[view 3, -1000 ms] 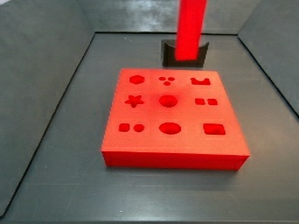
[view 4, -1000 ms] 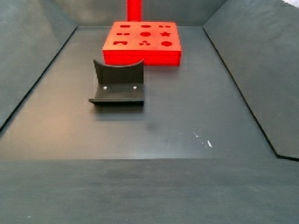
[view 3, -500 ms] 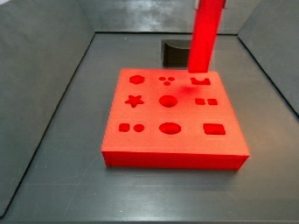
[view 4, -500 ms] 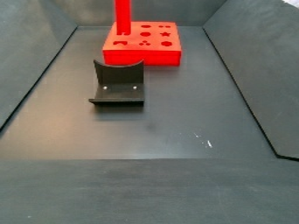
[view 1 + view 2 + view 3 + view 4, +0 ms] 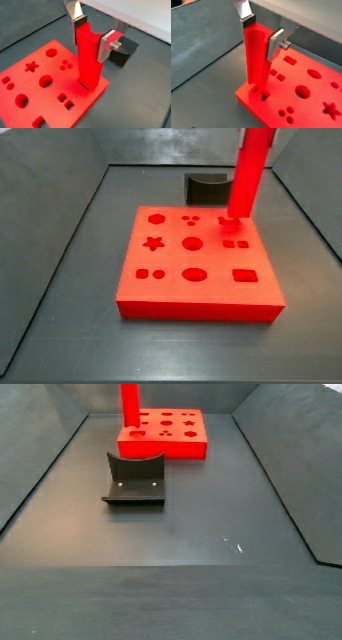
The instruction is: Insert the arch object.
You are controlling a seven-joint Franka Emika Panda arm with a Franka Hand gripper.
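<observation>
Shifted since earlier toward the board's point(image 5: 201, 268) 2 o'clock corner, the arch object point(image 5: 89, 60) is clenched upright in the gripper point(image 5: 93, 36); jamming is risked if its tip is misaligned with the arch hole.

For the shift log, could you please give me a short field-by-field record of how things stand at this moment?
tool: above a corner of the red board, fingers closed on the arch object
arch object: upright, lower end at a hole near the board's corner in both wrist views; depth of entry cannot be told
red board: flat on the dark floor, other shaped holes empty
fixture: on the floor, apart from the board
</observation>
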